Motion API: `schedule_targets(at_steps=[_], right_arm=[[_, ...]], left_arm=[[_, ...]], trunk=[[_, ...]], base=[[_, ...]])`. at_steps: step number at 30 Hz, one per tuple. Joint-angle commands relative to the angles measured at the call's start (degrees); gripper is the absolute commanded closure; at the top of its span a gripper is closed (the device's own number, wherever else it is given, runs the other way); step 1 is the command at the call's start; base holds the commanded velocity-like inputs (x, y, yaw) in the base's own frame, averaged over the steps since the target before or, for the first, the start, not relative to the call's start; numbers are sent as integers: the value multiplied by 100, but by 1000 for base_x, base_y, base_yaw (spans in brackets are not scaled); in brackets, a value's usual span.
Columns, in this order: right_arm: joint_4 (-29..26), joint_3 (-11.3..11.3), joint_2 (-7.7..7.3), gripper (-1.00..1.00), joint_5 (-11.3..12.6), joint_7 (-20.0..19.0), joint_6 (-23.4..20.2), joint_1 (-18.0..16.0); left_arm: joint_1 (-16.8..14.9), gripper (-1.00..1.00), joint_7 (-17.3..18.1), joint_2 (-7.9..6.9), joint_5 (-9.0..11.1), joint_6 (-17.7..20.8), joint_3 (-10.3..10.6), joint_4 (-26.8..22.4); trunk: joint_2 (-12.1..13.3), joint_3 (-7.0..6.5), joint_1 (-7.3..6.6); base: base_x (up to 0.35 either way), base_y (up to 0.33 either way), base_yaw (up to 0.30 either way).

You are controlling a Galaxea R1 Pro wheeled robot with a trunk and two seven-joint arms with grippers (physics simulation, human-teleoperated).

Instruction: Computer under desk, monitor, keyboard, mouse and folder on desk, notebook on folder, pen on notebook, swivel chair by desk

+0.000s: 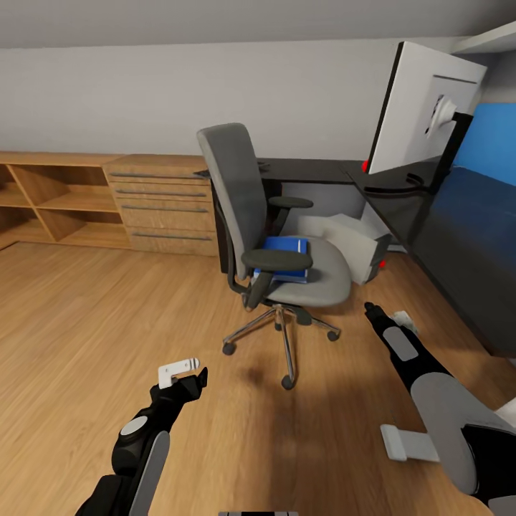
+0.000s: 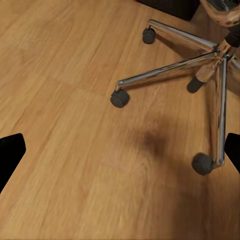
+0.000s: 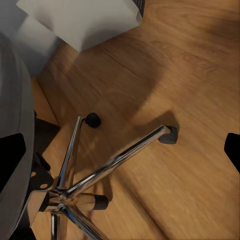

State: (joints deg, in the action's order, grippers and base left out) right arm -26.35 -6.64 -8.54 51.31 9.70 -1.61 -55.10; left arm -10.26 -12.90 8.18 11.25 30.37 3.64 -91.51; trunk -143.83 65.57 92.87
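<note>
Workspace approach, folder waiting on the chair seat.

Desk (image 1: pixel 401 208) runs dark along the wall, monitor (image 1: pixel 423 107) standing on it and the white computer (image 1: pixel 351 244) on the floor beneath. Swivel chair (image 1: pixel 276 236) rolls on casters, so a push may shift it. Blue folder (image 1: pixel 283 258) lies flat between the armrests; likely light and stiff, best pinched at an exposed edge. Left gripper (image 1: pixel 188 374) and right gripper (image 1: pixel 373 312) hover empty, fingers apart.

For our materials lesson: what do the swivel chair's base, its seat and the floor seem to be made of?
Chair base: polished metal, likely chrome, since it gleams and mirrors the floor.
Seat: matte grey, probably fabric upholstery; no shine.
Floor: wood or wood-look laminate, with visible grain and plank lines and a soft sheen.
</note>
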Motion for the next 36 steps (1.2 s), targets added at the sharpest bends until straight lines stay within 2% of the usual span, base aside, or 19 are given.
schedule_targets(at_steps=[1, 18, 26, 36], right_arm=[[-12, -4, 1, -100, 41, 24, -16, -1], [-11, -13, -17, -100, 38, 32, -14, -1], [-11, -13, -13, -100, 194, 32, -20, -1], [-3, -13, -16, -100, 221, 32, -16, -1]], left_arm=[[-3, -100, -50, -1, 61, 18, 6, -7], [-3, -100, -54, -1, 53, -18, -4, -60], [-3, -100, -63, -1, 53, -12, -20, -106], [-3, -100, -64, -3, 53, -13, -27, -104]], trunk=[[-2, 5, -1], [-2, 5, -1], [-2, 5, -1], [-2, 5, -1]], base=[[39, 0, 0], [152, 0, 0], [130, 0, 0], [203, 0, 0]])
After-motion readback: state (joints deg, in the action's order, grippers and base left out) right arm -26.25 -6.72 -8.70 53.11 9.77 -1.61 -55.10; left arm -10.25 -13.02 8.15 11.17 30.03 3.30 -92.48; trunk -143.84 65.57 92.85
